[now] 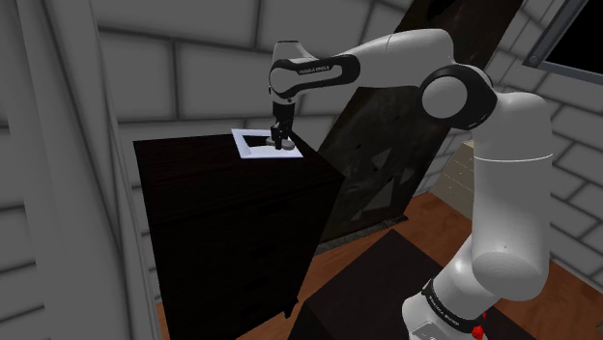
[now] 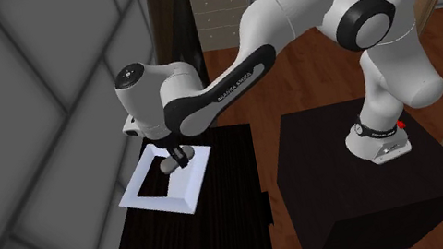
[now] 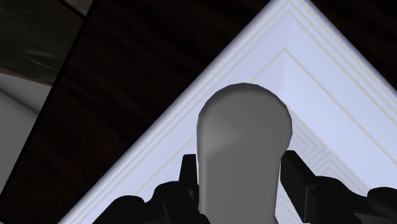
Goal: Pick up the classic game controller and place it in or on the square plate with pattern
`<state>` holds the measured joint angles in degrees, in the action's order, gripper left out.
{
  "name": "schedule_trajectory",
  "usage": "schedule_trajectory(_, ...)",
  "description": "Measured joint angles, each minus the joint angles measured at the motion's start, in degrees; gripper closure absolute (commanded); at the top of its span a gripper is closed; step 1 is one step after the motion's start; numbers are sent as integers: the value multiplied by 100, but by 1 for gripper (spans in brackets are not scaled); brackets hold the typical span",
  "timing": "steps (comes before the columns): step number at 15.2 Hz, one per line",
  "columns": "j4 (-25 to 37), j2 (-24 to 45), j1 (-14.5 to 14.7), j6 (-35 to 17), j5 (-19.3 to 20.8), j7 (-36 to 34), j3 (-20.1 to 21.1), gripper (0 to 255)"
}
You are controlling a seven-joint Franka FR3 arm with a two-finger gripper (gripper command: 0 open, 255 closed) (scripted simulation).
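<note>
Standing between grey block walls (image 1: 193,68) on a wood floor (image 1: 435,212), the dark cabinet (image 1: 222,212) carries a white square plate (image 1: 240,143) near its top's far corner. The pincer (image 1: 281,143), clenched on the grey game controller (image 3: 242,153), holds it just above that plate.

White arm (image 1: 406,58) stretched forward, wrist bent down, black pincer (image 1: 281,145) pointing down, clasping a grey controller (image 3: 245,140)

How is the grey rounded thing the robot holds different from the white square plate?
The plain grey rounded game controller has a curved end; the white square plate has straight edges and fine lines. The controller is clasped by the black gripper; the plate lies flat on the dark cabinet. Both look smooth.
</note>
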<state>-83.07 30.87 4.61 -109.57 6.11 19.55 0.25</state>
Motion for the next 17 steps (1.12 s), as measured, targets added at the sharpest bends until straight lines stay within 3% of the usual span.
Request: schedule_trajectory(17,1059,-111,53,1166,-26,54,18,255)
